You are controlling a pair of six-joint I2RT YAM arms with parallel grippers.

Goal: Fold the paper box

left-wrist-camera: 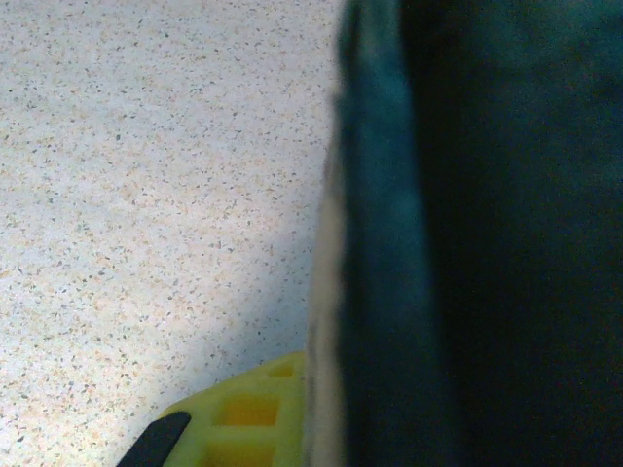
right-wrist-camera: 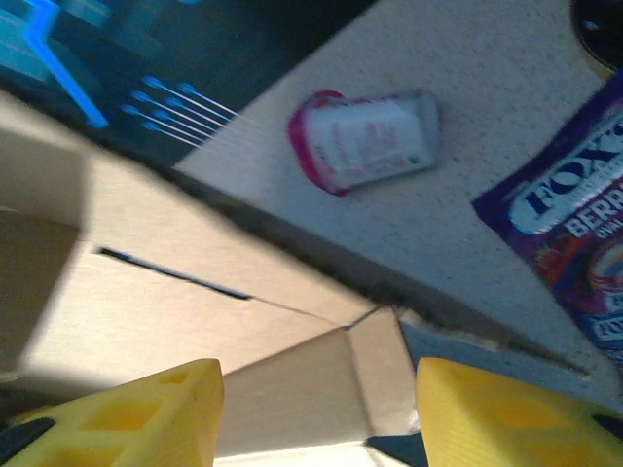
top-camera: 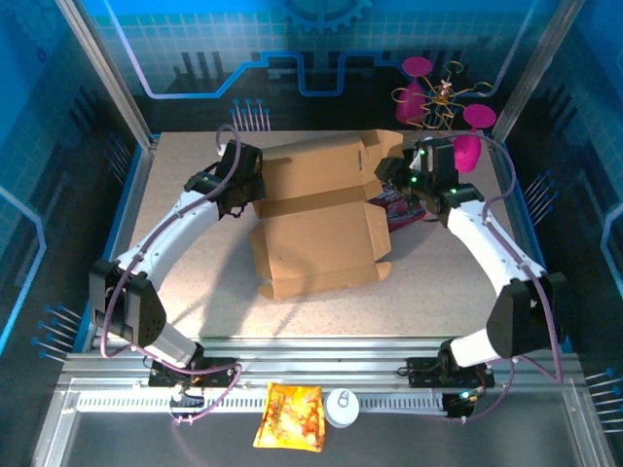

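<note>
The paper box [top-camera: 321,233] is a creased brown cardboard sheet with raised flaps in the middle of the table. My left gripper [top-camera: 243,190] is at the box's left side. In the left wrist view one yellow finger [left-wrist-camera: 234,423] presses against a cardboard edge [left-wrist-camera: 326,292], and the other finger is hidden behind the sheet. My right gripper [top-camera: 394,180] is at the box's far right corner. It stands open [right-wrist-camera: 319,413], its yellow fingers [right-wrist-camera: 146,418] on either side of a folded corner flap [right-wrist-camera: 321,389], with a gap on each side.
A purple snack packet [right-wrist-camera: 574,243] lies on the table right of the box, under the right arm [top-camera: 399,209]. A small pink-and-white cup [right-wrist-camera: 365,141] lies on its side beyond it. An orange-yellow snack bag [top-camera: 290,416] and a white disc [top-camera: 342,407] sit on the front rail.
</note>
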